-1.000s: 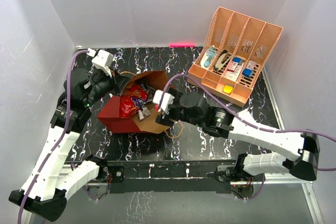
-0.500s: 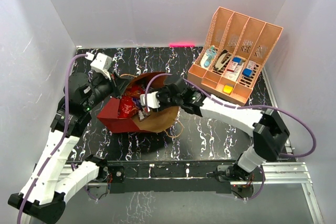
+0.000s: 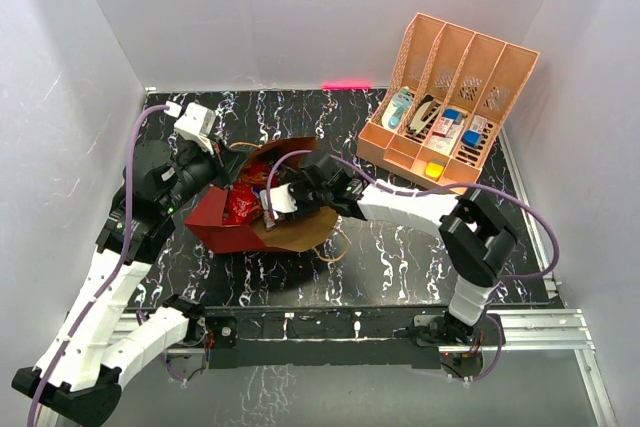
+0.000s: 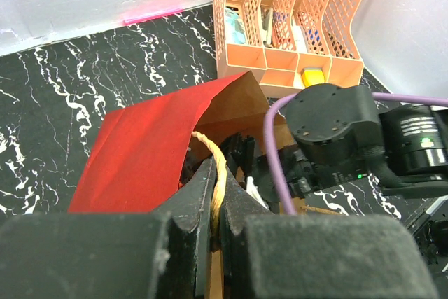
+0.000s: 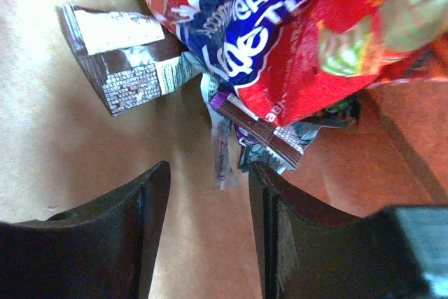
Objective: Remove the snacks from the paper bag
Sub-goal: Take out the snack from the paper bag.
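Note:
The paper bag (image 3: 208, 217) lies on its side, red outside, its brown kraft mouth (image 3: 300, 232) facing right. My left gripper (image 3: 215, 162) is shut on the bag's tan cord handle (image 4: 218, 180) at the upper rim and holds the mouth up. My right gripper (image 3: 276, 203) is open inside the mouth, empty, just short of the snacks. In the right wrist view the large red packet (image 5: 329, 40) lies ahead of the gripper (image 5: 208, 169), with a brown candy bar (image 5: 119, 61) to its left and a purple bar (image 5: 259, 127) and a silvery wrapper (image 5: 222, 152) under its edge.
A peach slotted organizer (image 3: 455, 67) with blue-and-white items stands at the back right, also in the left wrist view (image 4: 294, 19). The bag's second cord handle (image 3: 338, 245) trails on the black marbled table (image 3: 400, 267). White walls close three sides.
My right gripper has moved down from over the bag's mouth deep into it, up to the snacks. My left gripper keeps its hold on the handle, almost still.

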Tool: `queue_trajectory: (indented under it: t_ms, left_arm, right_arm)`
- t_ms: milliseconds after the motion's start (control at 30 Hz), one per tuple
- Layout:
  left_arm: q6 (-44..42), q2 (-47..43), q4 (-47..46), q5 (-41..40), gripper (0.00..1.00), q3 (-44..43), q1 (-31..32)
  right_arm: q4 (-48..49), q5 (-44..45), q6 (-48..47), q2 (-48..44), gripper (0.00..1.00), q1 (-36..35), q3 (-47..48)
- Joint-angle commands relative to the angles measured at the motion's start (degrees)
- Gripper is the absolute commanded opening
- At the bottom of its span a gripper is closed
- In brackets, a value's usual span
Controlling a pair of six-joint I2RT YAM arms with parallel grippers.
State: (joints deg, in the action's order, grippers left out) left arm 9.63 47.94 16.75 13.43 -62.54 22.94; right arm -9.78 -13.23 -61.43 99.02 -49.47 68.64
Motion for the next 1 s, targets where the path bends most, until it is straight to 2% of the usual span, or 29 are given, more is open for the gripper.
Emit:
queue_trajectory:
  t_ms: [0, 233, 367, 500, 700, 833, 967]
  left_arm:
    - [-0.48, -1.59, -1.29, -0.2, 0.0, -0.83, 0.61]
    - [-0.4, -1.46, -1.46, -0.51, 0.0, -0.85, 0.88]
    - [-0.23, -1.45, -1.37, -1.34, 0.0, -0.61, 0.88]
    - [0.16, -1.36, -1.31, -3.31, 0.0, -0.31, 0.87]
    - [1.59, -0.86, -1.13, -8.68, 0.0, -0.42, 0.88]
    - [2.18, -0.33, -1.04, -11.63, 0.0, -0.69, 0.88]
    - [2.65, 0.42, -0.38, -14.74, 0.0, -1.22, 0.88]
  right_arm:
    - [4.18, 1.2, -2.7, 3.33, 0.5, 0.86, 2.57]
    - [6.07, 1.9, -1.91, 7.01, 0.31, 0.88, 4.42]
    - [8.5, 3.77, 0.72, 5.37, 0.09, 0.87, 3.35]
    - [8.48, 3.48, 2.54, -1.11, 0.08, 0.61, 0.39]
    - [-1.29, 0.72, 9.19, -12.08, 0.08, 0.25, -2.31]
    - [-6.51, 0.02, 18.33, -20.08, 0.08, 0.26, -4.42]
    - [-8.58, 1.79, 33.92, -27.82, 0.08, 0.26, -5.18]
